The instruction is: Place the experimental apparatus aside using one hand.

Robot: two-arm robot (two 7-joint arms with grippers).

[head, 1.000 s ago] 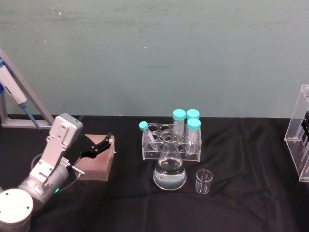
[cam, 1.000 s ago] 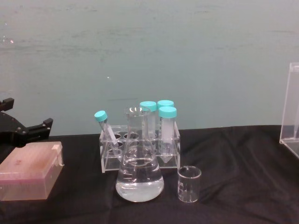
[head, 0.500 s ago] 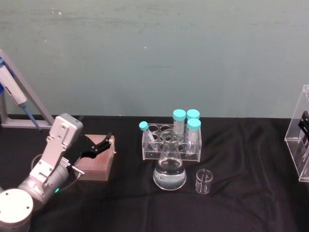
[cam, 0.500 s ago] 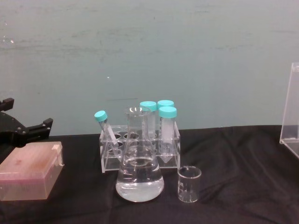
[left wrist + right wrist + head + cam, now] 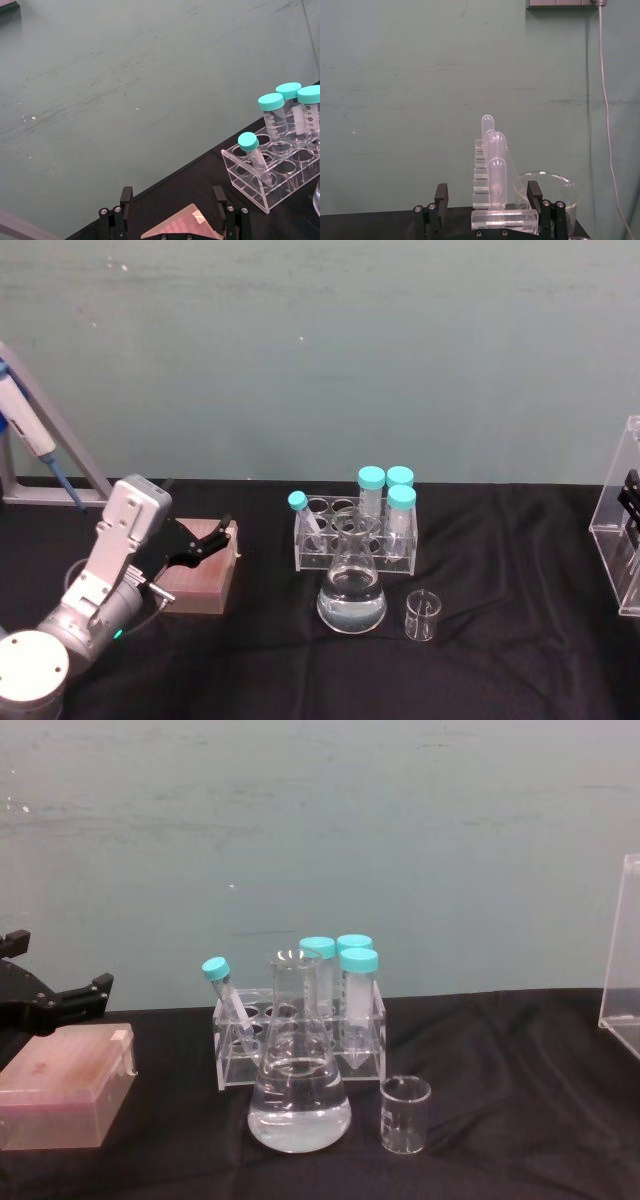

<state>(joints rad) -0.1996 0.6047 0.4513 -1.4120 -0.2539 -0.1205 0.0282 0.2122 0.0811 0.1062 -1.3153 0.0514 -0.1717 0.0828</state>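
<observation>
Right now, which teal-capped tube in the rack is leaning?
The small tube at the rack's left end; it tilts, while the three larger tubes stand upright.

Count: four teal-capped tubes (image 5: 371,490), one tube rack (image 5: 308,558), one conical flask (image 5: 351,598), one small beaker (image 5: 421,617), one pink box (image 5: 200,578), one acrylic stand (image 5: 627,535).

The right gripper (image 5: 488,192) holds its two black fingers (image 5: 441,194) spread wide at the bottom of the frame. A clear acrylic stand (image 5: 480,187) rises upright in the gap between them, carrying four plastic pipettes (image 5: 496,180) with their rounded bulbs pointing up. Just beside the stand, a clear glass vessel (image 5: 555,192) with a pouring lip shows partly behind one finger. A green wall (image 5: 395,100) forms the backdrop, and a grey cable (image 5: 602,100) runs down it from a grey fitting (image 5: 560,3) above. The black table (image 5: 370,225) lies below.
</observation>
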